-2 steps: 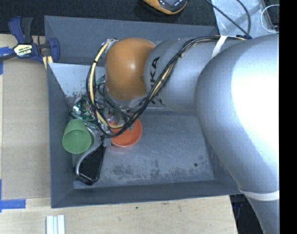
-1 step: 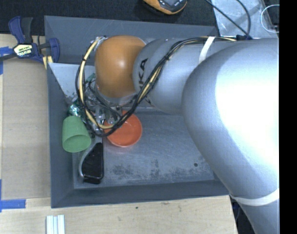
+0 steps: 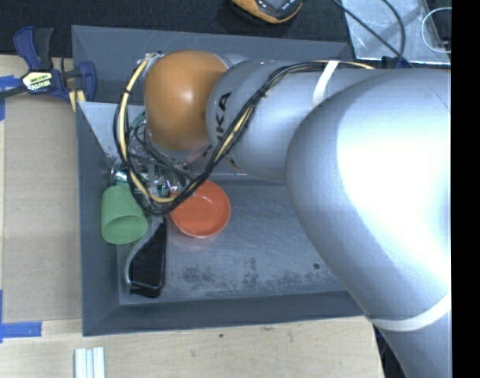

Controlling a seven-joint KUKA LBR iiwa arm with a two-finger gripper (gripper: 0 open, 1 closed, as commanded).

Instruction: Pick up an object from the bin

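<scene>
My gripper [image 3: 156,178] hangs low in the bin's left part, mostly hidden under the arm's orange cover and cables. A green cup [image 3: 122,216] lies on its side just left of and below the gripper, close against it. An orange bowl [image 3: 201,209] sits right side up directly to the gripper's lower right, its far rim tucked beneath the arm. A black oblong object [image 3: 149,262] lies along the bin's front left corner, in front of the cup.
The large silver arm covers the right and back of the bin. The bin's left wall stands close beside the green cup. Bare grey floor stretches along the front, right of the black object.
</scene>
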